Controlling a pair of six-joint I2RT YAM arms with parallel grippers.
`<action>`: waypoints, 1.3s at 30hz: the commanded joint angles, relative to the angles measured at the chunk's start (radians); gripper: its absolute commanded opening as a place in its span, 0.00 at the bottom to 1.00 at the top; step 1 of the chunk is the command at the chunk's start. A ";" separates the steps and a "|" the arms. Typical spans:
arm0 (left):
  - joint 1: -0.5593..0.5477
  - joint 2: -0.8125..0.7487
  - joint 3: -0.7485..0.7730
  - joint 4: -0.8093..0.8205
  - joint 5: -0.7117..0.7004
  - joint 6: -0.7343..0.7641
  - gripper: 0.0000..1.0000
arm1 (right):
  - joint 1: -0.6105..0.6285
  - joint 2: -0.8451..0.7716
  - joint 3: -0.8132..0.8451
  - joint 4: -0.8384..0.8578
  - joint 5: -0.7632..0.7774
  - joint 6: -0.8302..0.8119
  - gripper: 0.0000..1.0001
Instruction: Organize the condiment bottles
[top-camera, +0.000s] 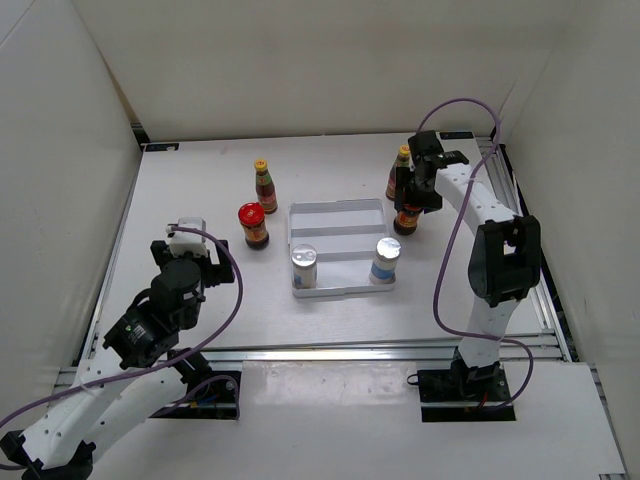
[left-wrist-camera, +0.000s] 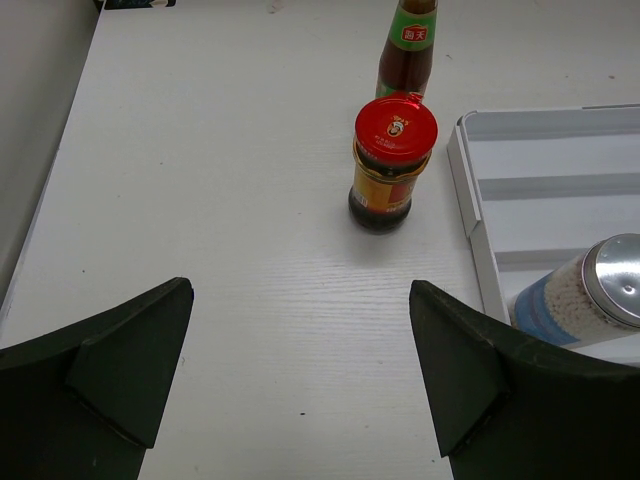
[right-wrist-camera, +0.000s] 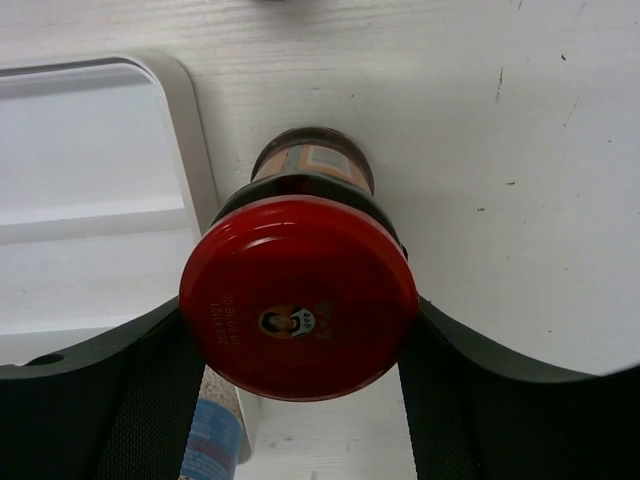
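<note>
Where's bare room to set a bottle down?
Free: the tray far and middle rows, behind the left shaker and right shaker; the table left of the left jar and left sauce bottle. Crowded: right of the tray, where the right gripper clamps the right jar beside the right sauce bottle.

The left jar (left-wrist-camera: 395, 165) has a glossy red lid with a small gold emblem, a yellow label and dark contents; the right jar (right-wrist-camera: 298, 295) shows the same red lid. The left sauce bottle (top-camera: 265, 188) is dark red, green-necked and yellow-capped. The left shaker (top-camera: 303, 267) and right shaker (top-camera: 386, 260) are silver-topped with white, blue-speckled labels. The tray (top-camera: 337, 216) is white with grey ridges, the table (top-camera: 200, 190) white woodgrain.
</note>
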 joint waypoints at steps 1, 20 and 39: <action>0.004 -0.004 -0.011 0.013 -0.016 0.005 1.00 | 0.002 0.001 0.041 0.008 -0.011 0.005 0.69; 0.004 0.006 -0.011 0.013 -0.016 0.005 1.00 | 0.074 -0.295 0.072 -0.012 -0.003 -0.030 0.08; 0.004 0.024 -0.020 0.013 -0.016 0.005 1.00 | 0.207 -0.187 -0.017 0.059 -0.138 -0.052 0.03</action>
